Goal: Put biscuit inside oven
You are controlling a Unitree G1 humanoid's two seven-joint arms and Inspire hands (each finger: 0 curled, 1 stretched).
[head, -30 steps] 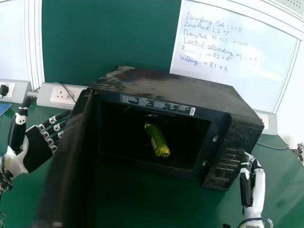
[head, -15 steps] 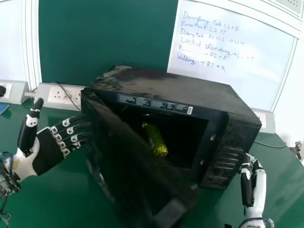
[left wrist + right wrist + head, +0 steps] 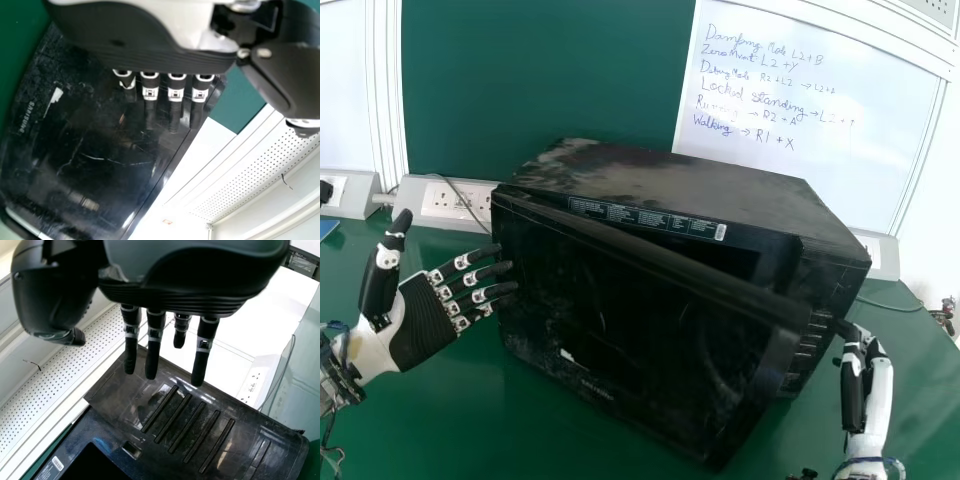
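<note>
Head view: black microwave oven (image 3: pixel 670 190) stands on the green counter (image 3: pixel 450 430), its door (image 3: pixel 630 320) partly open. Door slants across the front; hinged edge at the view's left, free edge standing away from the body on the right, with a narrow wedge of dark interior between. Position of biscuit: cannot tell, the door covers most of the opening. Left hand (image 3: pixel 420 318) at the hinged side, released, holding nothing; fingers extended toward the door, thumb raised. Left wrist view: those fingers lie over the door's scuffed outer face; contact cannot be confirmed. Right hand (image 3: pixel 854 395) beside the oven's right side, also released and without a load. Right wrist view: its fingers extend near the side panel with the parallel ribs (image 3: pixel 187 425); contact likewise uncertain. Surroundings, head view: printed label strip (image 3: pixel 645 218) above the opening; whiteboard (image 3: pixel 820 110) with handwriting and green board (image 3: pixel 540 80) behind; socket panel (image 3: pixel 445 200) behind the oven's left side.
</note>
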